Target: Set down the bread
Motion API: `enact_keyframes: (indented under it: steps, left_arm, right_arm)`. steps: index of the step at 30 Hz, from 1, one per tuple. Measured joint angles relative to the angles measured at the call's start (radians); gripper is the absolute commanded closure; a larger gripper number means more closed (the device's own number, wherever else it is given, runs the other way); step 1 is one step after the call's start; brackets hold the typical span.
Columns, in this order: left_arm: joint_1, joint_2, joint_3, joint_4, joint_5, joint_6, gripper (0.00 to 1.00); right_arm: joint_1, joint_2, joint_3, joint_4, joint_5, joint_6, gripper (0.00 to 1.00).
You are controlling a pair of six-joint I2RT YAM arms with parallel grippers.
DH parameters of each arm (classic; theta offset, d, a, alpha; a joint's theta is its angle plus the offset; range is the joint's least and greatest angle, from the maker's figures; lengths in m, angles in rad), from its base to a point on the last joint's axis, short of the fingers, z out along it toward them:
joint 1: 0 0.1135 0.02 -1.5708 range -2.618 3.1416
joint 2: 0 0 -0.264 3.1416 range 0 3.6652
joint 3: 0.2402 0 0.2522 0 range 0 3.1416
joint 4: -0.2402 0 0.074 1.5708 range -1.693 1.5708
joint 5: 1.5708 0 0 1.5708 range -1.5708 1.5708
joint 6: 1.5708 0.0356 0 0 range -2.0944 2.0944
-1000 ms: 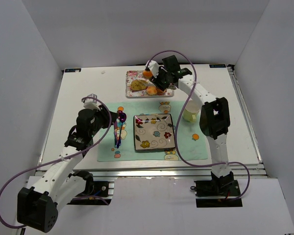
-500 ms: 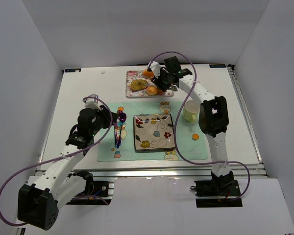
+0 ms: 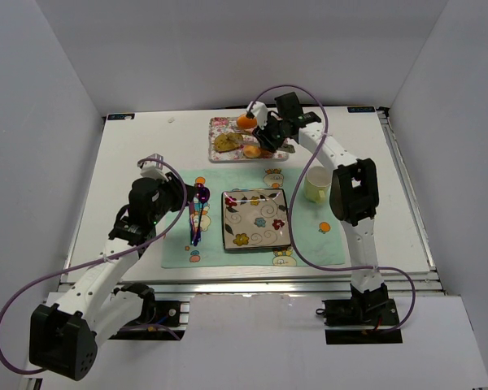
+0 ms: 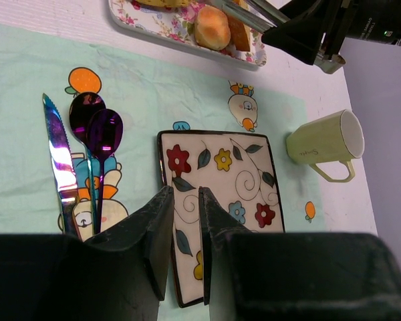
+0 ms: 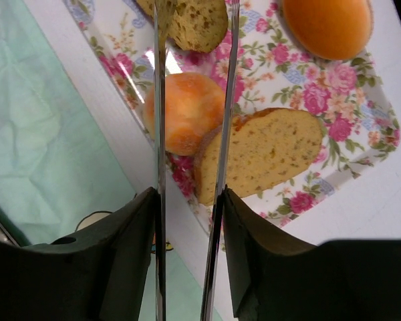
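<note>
The tan wedge slice of bread (image 5: pixel 267 157) lies on the floral tray (image 5: pixel 334 107) beside a peach-coloured round fruit (image 5: pixel 184 110). The olive-brown speckled loaf (image 5: pixel 197 23) lies farther along the tray. My right gripper (image 5: pixel 187 207) is shut on metal tongs (image 5: pixel 224 134). The tong blades are spread and hang above the peach fruit and the slice's near end, holding nothing. From above, the right gripper (image 3: pixel 272 130) hovers over the tray (image 3: pixel 220 126). My left gripper (image 4: pixel 185 194) is nearly closed and empty, above the knife and purple spoons.
An orange (image 5: pixel 327 23) sits at the tray's far corner. The square flowered plate (image 3: pixel 255 219) lies on a mint placemat (image 3: pixel 179 244). A knife (image 4: pixel 60 160) and purple spoons (image 4: pixel 97 130) lie left of it. A pale green mug (image 3: pixel 315 184) stands to the right.
My right gripper with the tongs has shifted slightly to the right and farther back over the tray. The left arm has barely moved.
</note>
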Motion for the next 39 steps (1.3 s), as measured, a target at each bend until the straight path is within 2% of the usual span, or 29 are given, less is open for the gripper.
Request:
enact_keyframes:
  steps: [12,18,19,23,31,34,39]
  left_arm:
    - [0.000,0.000,0.003,-0.001,0.000,0.001,0.68]
    - [0.000,0.000,0.005,0.000,0.000,0.001,0.68]
    - [0.000,0.000,0.005,0.001,0.000,0.000,0.68]
    - [0.000,0.000,0.005,0.001,0.000,0.000,0.68]
    - [0.000,-0.001,0.005,0.009,0.000,0.000,0.68]
    - [0.000,-0.003,0.005,0.018,0.000,-0.001,0.68]
    - [0.000,-0.007,0.005,0.043,0.001,-0.008,0.68]
  right_arm:
    - [0.000,0.000,0.001,-0.101,-0.100,-0.005,0.58]
    - [0.000,-0.021,-0.036,-0.109,-0.122,0.005,0.76]
    - [0.000,-0.032,-0.049,-0.104,-0.125,0.011,0.81]
    - [-0.002,-0.094,-0.090,-0.094,-0.134,0.041,0.87]
    - [-0.005,-0.428,-0.305,-0.041,-0.180,0.053,0.90]
    - [-0.005,-0.606,-0.465,-0.059,-0.216,0.029,0.88]
    - [-0.005,-0.882,-0.845,-0.118,-0.232,-0.014,0.86]
